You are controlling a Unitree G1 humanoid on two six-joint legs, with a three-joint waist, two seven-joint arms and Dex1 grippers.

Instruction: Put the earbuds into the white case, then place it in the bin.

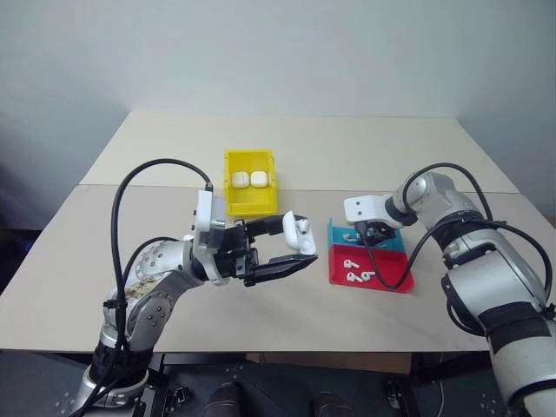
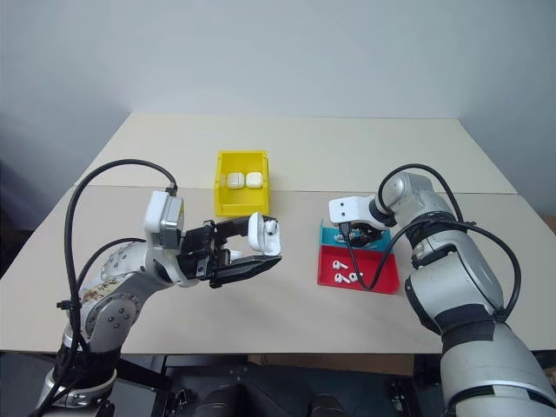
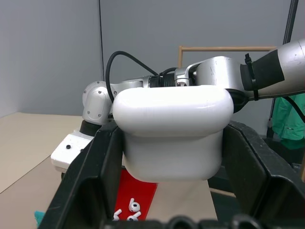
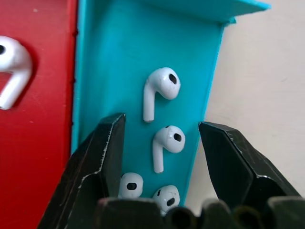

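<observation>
Above the counter, the left hand is clamping the open white case, lid up. The right hand, fingers spread, is hovering over earbuds lying in the teal tray. Each earbud looks light, glossy and slippery; pinching across the bulb seems safest.

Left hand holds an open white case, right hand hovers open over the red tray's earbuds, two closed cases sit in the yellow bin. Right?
Wrong tray. In the right wrist view the right hand hangs open over earbuds in the teal tray, not the red tray. The left hand does hold the white case, and the yellow bin holds two.
</observation>
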